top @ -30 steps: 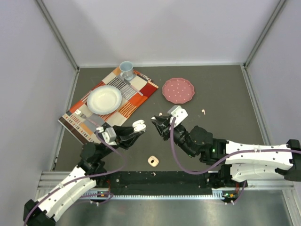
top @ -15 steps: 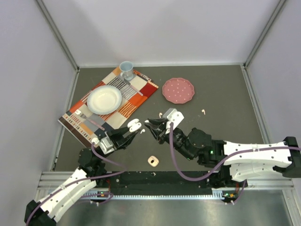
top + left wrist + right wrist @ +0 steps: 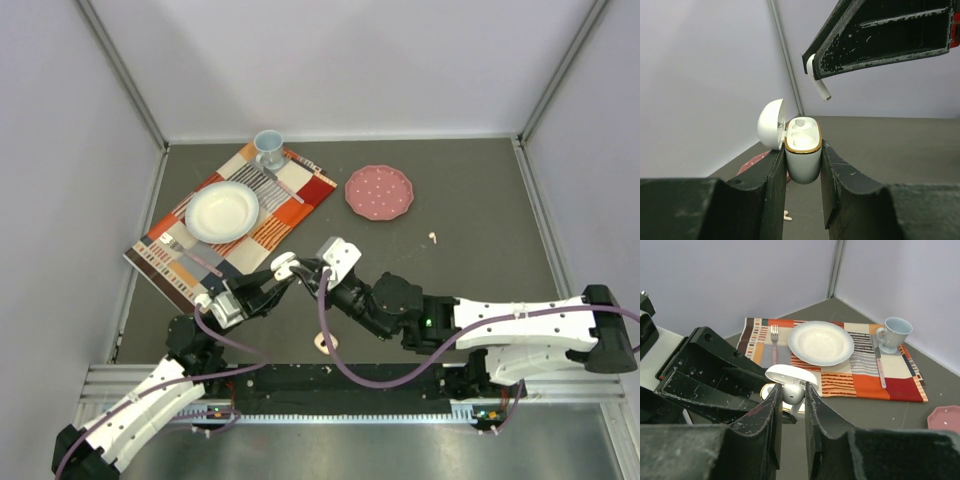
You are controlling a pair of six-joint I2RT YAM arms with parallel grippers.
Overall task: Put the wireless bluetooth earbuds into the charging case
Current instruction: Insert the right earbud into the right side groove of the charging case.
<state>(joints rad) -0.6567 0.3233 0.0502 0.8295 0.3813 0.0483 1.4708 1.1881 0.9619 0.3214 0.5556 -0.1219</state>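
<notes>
My left gripper (image 3: 803,162) is shut on the white charging case (image 3: 802,159). The case has a gold rim, its lid (image 3: 771,125) hinged open to the left and both sockets bare. My right gripper (image 3: 791,396) is shut on one white earbud (image 3: 793,391), stem pointing down. In the left wrist view that earbud (image 3: 818,86) hangs just above the case's right side, apart from it. From the top view the two grippers meet at the table's middle, left gripper (image 3: 283,272) and right gripper (image 3: 308,272). A loose earbud (image 3: 432,237) lies at right, another earbud (image 3: 786,216) below the case.
A second small peach case (image 3: 325,343) lies near the front edge. A striped placemat (image 3: 285,215) at back left carries a white plate (image 3: 222,211), a blue cup (image 3: 268,148) and cutlery. A pink plate (image 3: 379,191) sits at back centre.
My right gripper has moved left with the earbud until it stands over the case. My left gripper shifted slightly left early on, then held still.
</notes>
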